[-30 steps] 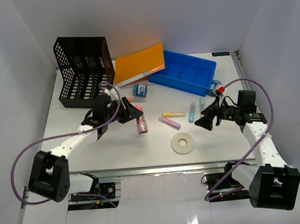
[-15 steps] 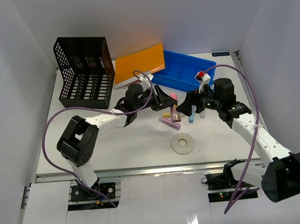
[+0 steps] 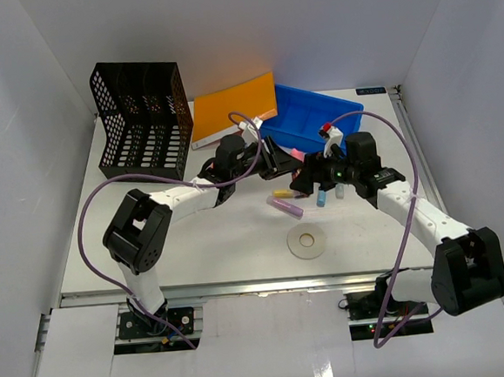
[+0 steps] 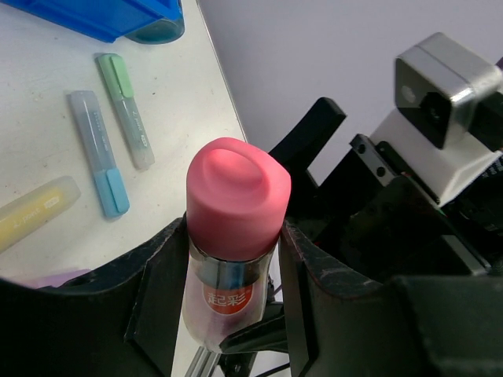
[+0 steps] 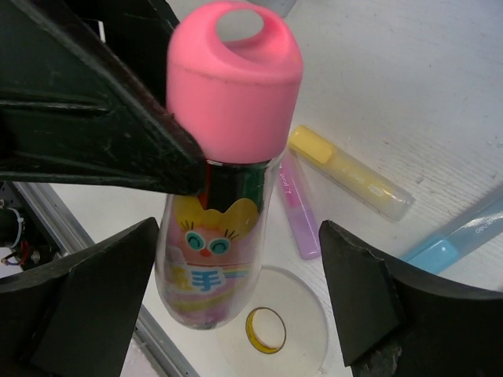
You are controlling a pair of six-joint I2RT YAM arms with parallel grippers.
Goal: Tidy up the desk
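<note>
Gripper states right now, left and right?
Left gripper: shut on the pink-capped bottle.
Right gripper: open, jaws straddling that bottle.

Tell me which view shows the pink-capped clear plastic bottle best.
Right wrist: the pink-capped clear plastic bottle fills it, cap and cartoon label visible. Left wrist shows cap and neck; top external, only a pink speck.

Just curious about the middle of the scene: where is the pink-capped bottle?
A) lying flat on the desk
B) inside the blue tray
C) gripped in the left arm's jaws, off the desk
C: the left arm's jaws clamp the pink-capped bottle on both sides, above the desk.
</note>
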